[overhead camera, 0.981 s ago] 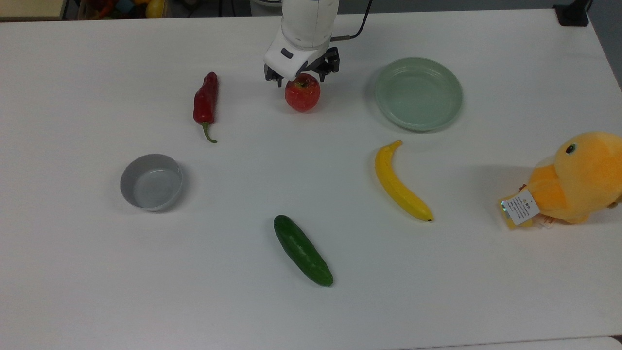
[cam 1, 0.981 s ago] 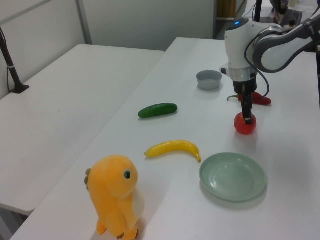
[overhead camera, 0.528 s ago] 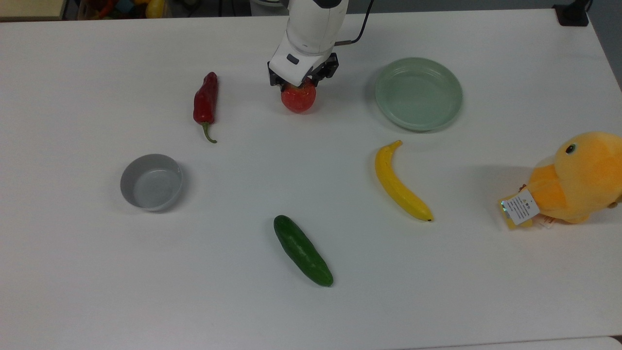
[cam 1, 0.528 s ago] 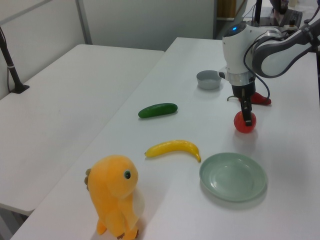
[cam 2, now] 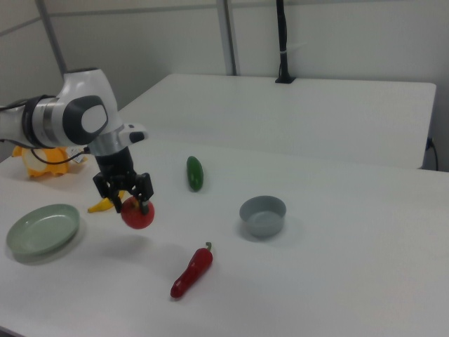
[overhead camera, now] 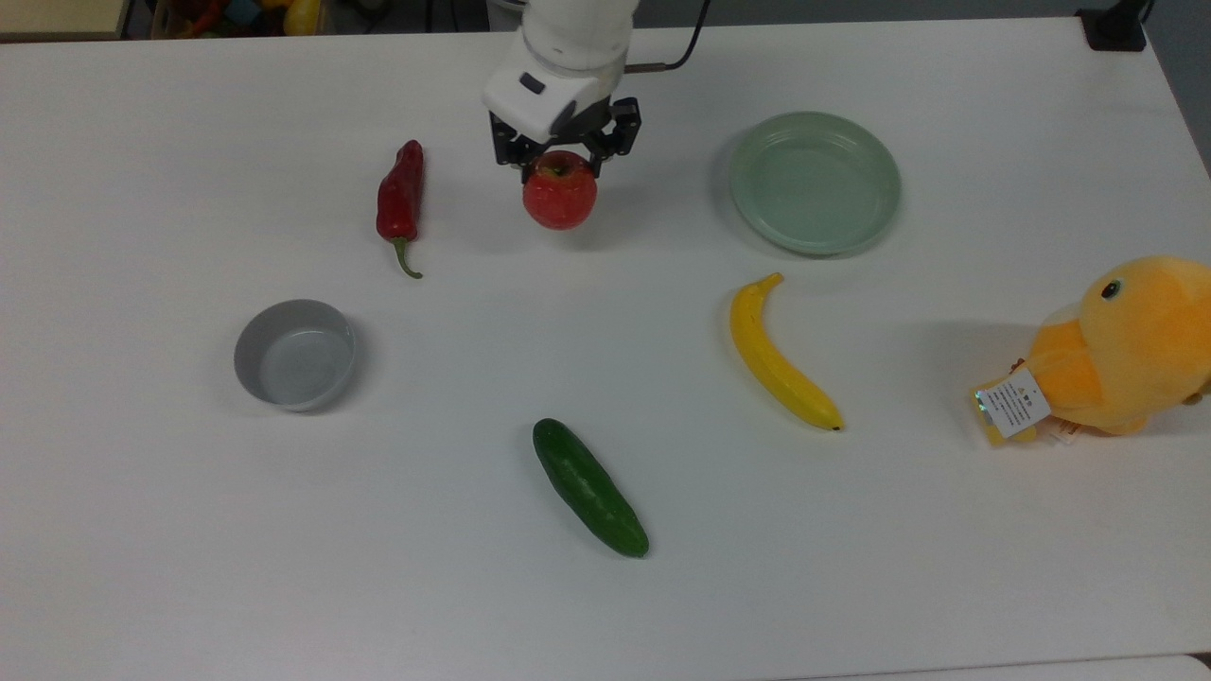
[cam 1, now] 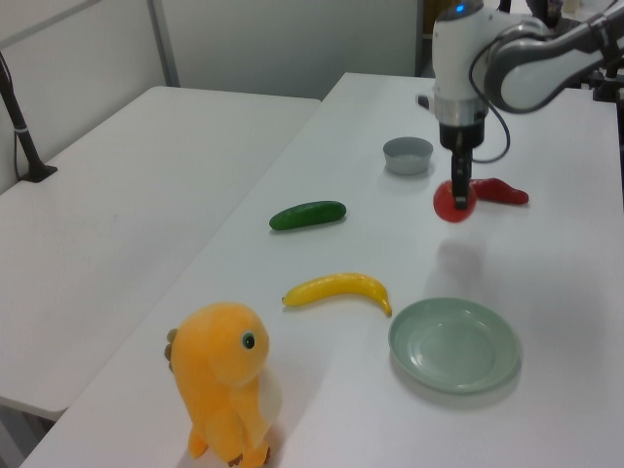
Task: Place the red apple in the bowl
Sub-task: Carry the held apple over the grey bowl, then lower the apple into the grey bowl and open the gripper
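Observation:
The red apple (overhead camera: pixel 560 198) (cam 1: pixel 454 202) (cam 2: pixel 137 214) hangs in the air above the white table, its shadow lying on the tabletop below it. My gripper (overhead camera: pixel 562 168) (cam 1: pixel 459 198) (cam 2: pixel 128 206) comes down on it from above and is shut on it, one finger on each side. The small grey bowl (overhead camera: pixel 295 354) (cam 1: pixel 408 155) (cam 2: pixel 263 215) stands empty, well apart from the apple, towards the top view's lower left, past the chili pepper.
A dark red chili pepper (overhead camera: pixel 400 200) lies between apple and bowl. A pale green plate (overhead camera: pixel 815 182) sits at the top view's right. A banana (overhead camera: pixel 780 357), a cucumber (overhead camera: pixel 589 487) and an orange plush toy (overhead camera: pixel 1119 346) lie on the white table (overhead camera: pixel 142 530).
My gripper came down onto the apple, shut on it and lifted it off the table. It has moved with the apple a little to the top view's left.

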Available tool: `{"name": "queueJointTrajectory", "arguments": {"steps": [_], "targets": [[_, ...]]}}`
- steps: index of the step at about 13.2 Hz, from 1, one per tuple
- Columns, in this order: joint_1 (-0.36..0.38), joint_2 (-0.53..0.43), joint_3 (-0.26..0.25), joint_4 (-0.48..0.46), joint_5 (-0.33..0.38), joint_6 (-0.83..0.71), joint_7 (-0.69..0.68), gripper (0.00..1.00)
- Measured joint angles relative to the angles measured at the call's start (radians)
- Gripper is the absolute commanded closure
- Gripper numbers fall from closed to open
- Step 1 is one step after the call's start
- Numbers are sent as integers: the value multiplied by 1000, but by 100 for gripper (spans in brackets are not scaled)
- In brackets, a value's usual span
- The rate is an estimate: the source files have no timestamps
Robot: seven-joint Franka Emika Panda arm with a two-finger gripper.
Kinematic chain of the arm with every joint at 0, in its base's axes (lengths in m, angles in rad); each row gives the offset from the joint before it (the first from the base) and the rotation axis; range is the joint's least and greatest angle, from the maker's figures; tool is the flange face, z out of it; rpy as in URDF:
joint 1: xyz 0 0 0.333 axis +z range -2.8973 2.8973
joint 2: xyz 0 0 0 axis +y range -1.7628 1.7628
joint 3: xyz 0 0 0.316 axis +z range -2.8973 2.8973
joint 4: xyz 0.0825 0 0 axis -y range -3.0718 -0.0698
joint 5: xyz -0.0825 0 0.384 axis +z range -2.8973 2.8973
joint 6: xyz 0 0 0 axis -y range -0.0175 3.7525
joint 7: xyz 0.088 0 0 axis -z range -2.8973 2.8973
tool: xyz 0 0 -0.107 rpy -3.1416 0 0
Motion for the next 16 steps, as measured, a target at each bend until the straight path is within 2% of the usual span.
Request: {"name": "queueJointTrajectory", "arguments": {"steps": [3, 6, 12, 14, 15, 16], "targets": [[-74, 1, -8, 55, 0, 0, 1, 60], [-159, 32, -46, 144, 0, 2, -2, 60], [-269, 143, -61, 226, 0, 248, -2, 58], [-288, 195, -62, 280, 0, 270, -2, 52], [-296, 217, -62, 300, 0, 284, -2, 36], [-301, 233, -62, 310, 0, 292, -2, 0]]}}
